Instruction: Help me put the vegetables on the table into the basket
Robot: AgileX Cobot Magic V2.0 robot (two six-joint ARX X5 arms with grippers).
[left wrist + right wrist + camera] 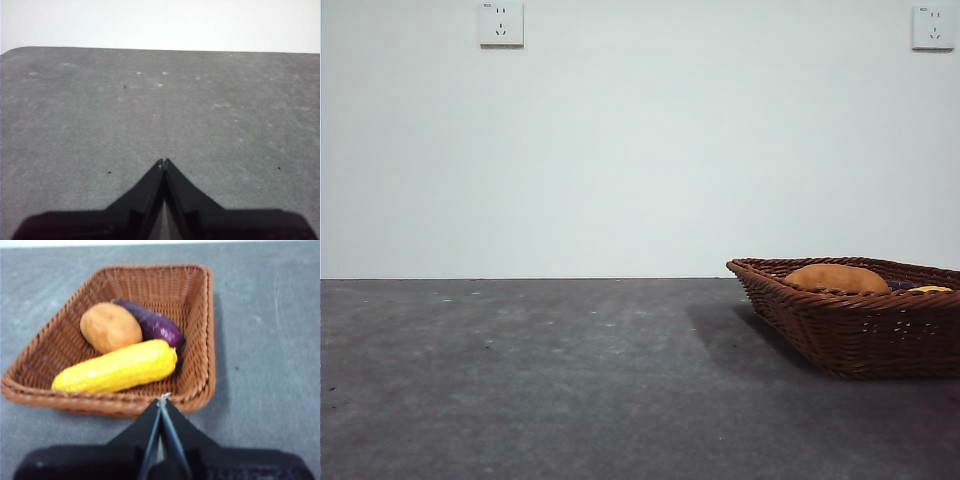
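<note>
All three vegetables lie inside the woven basket (205, 335): the bumpy yellow one (117, 369), the orange-brown potato-like one (110, 327) and the purple eggplant (152, 322). In the front view the basket (850, 335) stands at the right edge, with the potato-like one (835, 278) and a sliver of the yellow one (928, 289) showing over its rim. My right gripper (162, 401) is shut and empty, above the table just outside the basket's near rim. My left gripper (163, 162) is shut and empty over bare table (160, 100).
The dark grey table (520, 380) runs wide to the left of the basket. A white wall with two sockets (501, 23) stands behind. No arm shows in the front view.
</note>
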